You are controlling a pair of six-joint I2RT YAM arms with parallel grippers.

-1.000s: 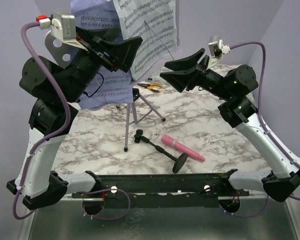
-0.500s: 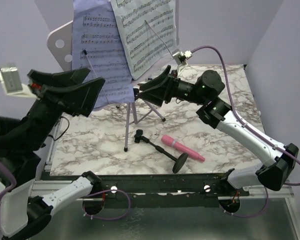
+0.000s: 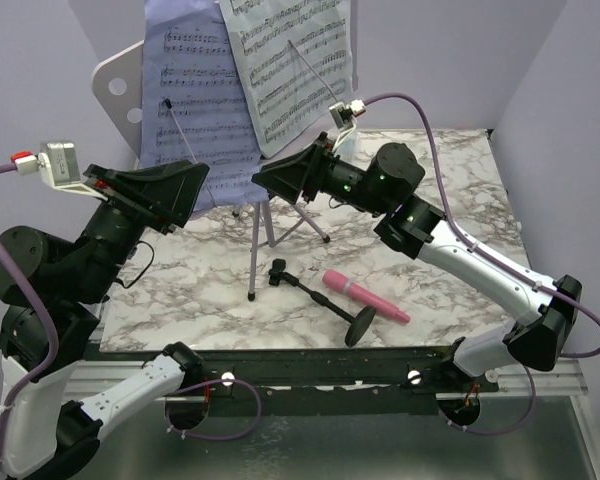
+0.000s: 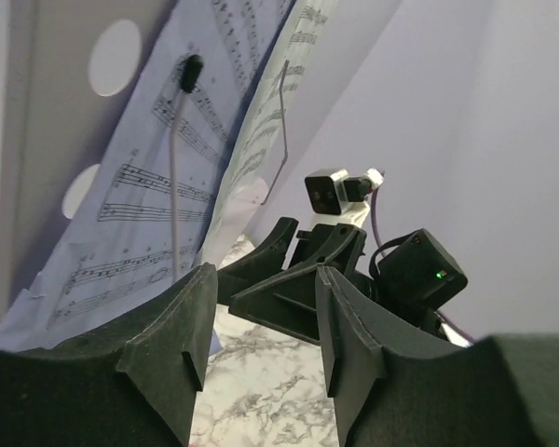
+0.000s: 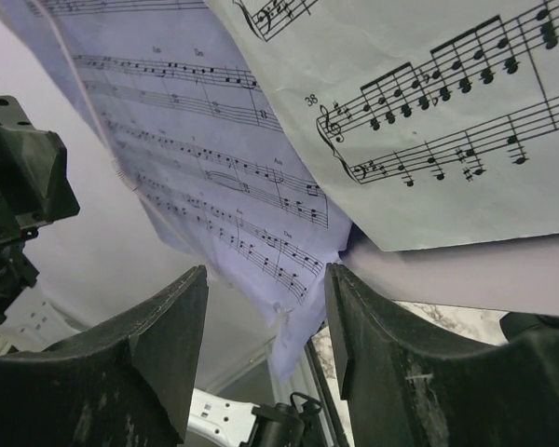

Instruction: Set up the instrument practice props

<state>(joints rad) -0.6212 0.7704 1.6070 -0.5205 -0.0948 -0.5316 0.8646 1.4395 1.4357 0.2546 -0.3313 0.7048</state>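
The lilac perforated stand plate (image 3: 120, 85) stands upright on its tripod (image 3: 262, 235) at the back left. A lavender music page (image 3: 195, 100) and a white music page (image 3: 295, 60) rest on it, each under a wire clip. The pink toy microphone (image 3: 365, 296) lies on the marble beside its black round-base stand (image 3: 330, 303), which also lies flat. My left gripper (image 3: 195, 185) is open and empty, left of the plate's lower edge. My right gripper (image 3: 270, 180) is open and empty just below the pages' bottom edge; the lavender page (image 5: 214, 200) and the white page (image 5: 419, 112) show in its wrist view.
Yellow-handled pliers lie mostly hidden behind my right gripper at the back. The marble table (image 3: 460, 230) ends at a lilac wall at back and right. A black rail (image 3: 310, 365) runs along the near edge.
My left arm has lowered and its gripper moved left. My right gripper has moved left, closer under the pages. The microphone and its stand have not moved.
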